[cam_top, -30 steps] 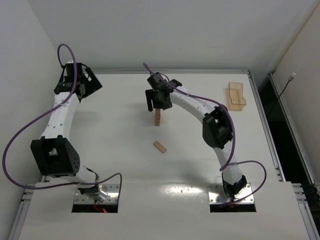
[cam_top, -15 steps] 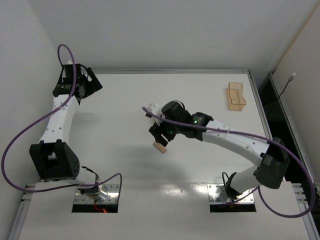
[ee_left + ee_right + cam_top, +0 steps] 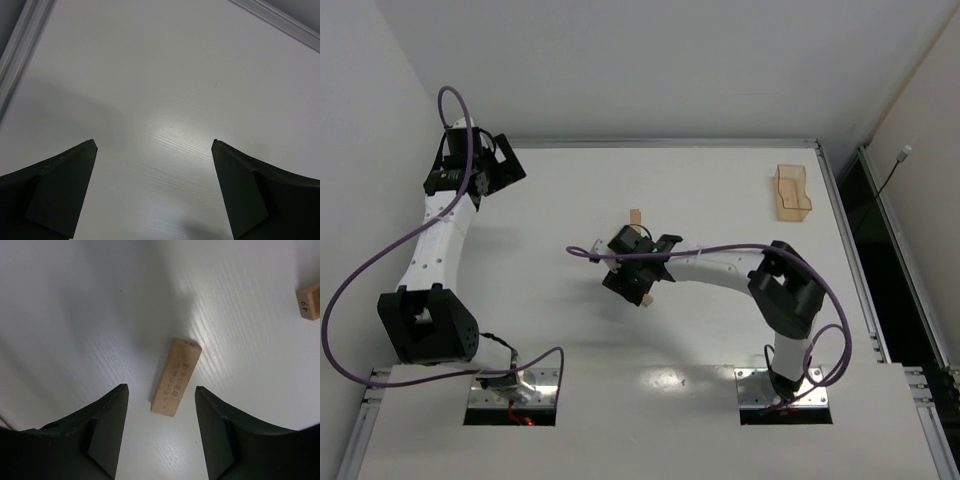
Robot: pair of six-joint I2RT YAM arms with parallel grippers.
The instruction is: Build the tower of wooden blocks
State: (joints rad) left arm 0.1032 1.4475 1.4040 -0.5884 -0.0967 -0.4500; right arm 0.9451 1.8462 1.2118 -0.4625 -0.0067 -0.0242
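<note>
One wood block (image 3: 176,376) lies flat on the white table, printed face up. Its near end sits between the fingers of my right gripper (image 3: 161,390), which is open and touches nothing. In the top view the right gripper (image 3: 638,283) hovers over that block (image 3: 645,298) at mid-table. The tower (image 3: 635,217) stands just behind it as a short tan stack, and its edge (image 3: 310,301) shows at the right of the right wrist view. My left gripper (image 3: 488,165) is at the far left corner, open (image 3: 154,145) over bare table, with nothing between its fingers.
A translucent orange tray (image 3: 792,192) stands at the back right. A metal rail (image 3: 660,143) borders the table's far edge, and the table's rim (image 3: 22,47) runs close to the left gripper. Purple cables loop off both arms.
My right arm swung back from the tower toward me and came down over the loose block, its jaws narrowing. The left gripper opened wider in place.
</note>
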